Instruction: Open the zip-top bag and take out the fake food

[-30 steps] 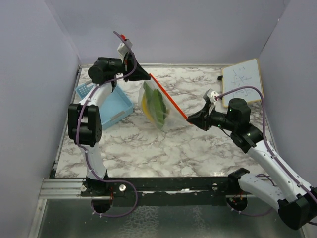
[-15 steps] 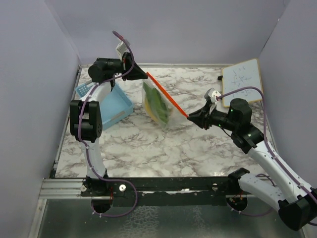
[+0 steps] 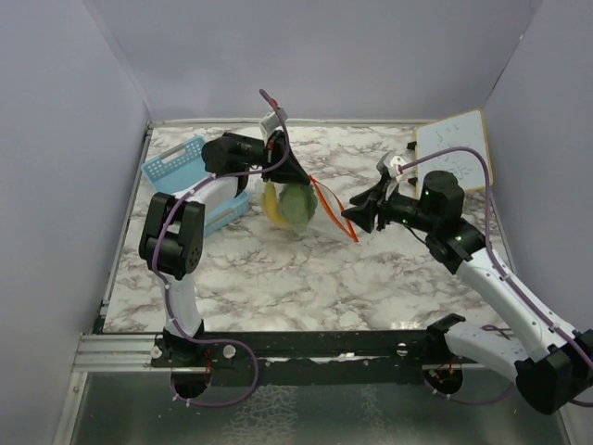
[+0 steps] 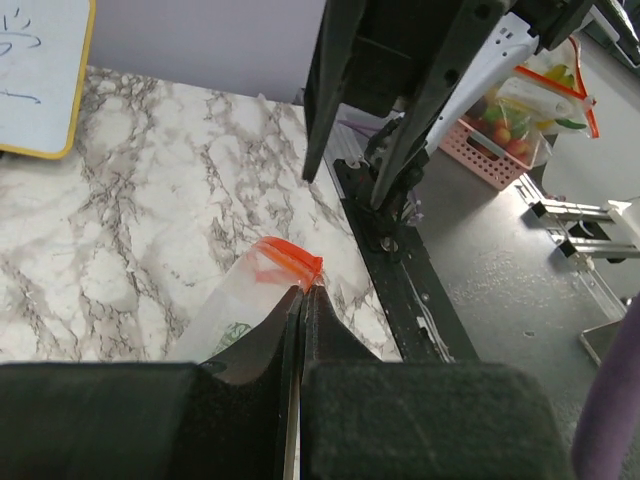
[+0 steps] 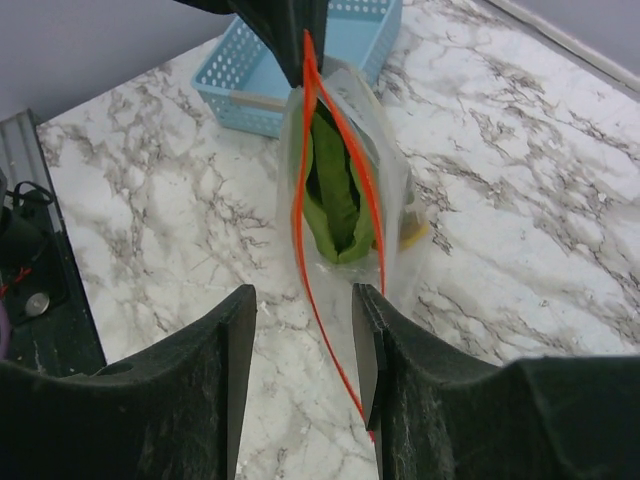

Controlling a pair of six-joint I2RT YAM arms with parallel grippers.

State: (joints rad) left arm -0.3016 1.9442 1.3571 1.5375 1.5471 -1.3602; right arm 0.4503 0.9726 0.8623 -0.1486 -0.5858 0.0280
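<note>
Moved: the left gripper [image 3: 298, 174] has moved a little right and toward the front, and lower, and carried the bag [image 3: 298, 206] with it; the right gripper [image 3: 352, 215] has let go of the strip [image 3: 335, 206], which was a taut line and now sags
Bag: hangs from its top corner, mid-table, between the two arms; whether its bottom rests on the table [image 3: 278, 269] I cannot tell
Mouth: parted, the two orange edges of the strip [image 5: 305, 230] spread in a long narrow loop, seen from the right wrist
Contents: green piece [image 5: 335, 195] standing on end inside; yellow piece [image 5: 412, 232] low at one side of it
Left gripper: jaws [image 4: 302, 292] pressed together on the bag's corner, right under the orange strip end
Right gripper: jaws [image 5: 303, 300] apart, gripping nothing; the loose strip runs down between them without being pinched
Basket: light-blue basket [image 3: 176, 162] at the far left of the table, behind the left arm, apart from the bag
Whiteboard: small whiteboard [image 3: 451, 148] at the far right corner, well apart from the bag
</note>
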